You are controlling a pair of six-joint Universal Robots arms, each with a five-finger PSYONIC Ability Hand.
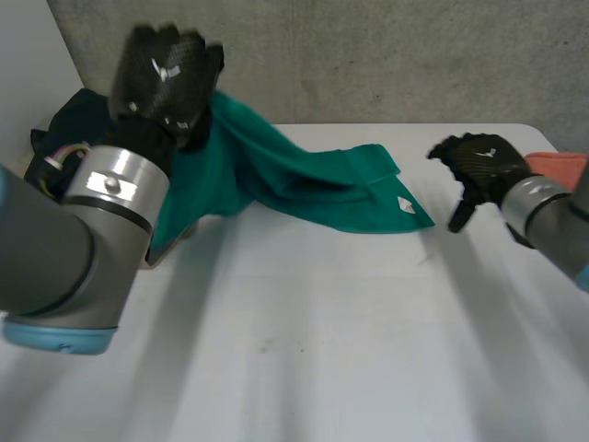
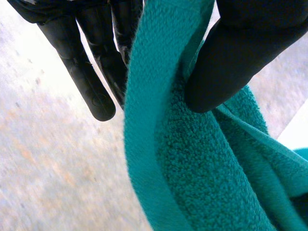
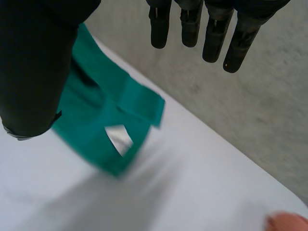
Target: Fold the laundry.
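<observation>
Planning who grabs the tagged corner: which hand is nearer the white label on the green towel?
Right. The right hand, open, is just beside the white label without touching the green towel. The left hand pinches the towel's opposite end, held up high.

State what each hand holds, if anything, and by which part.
Left hand pinches the green towel by its hemmed edge. Right hand is open, holding nothing.

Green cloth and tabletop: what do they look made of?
The green cloth looks like terry towelling: matte, nubby looped pile, flat woven hem band in the left wrist view; fibre cannot be told. The tabletop is smooth, hard-looking and white, no grain showing; maybe laminate or painted board.
</observation>
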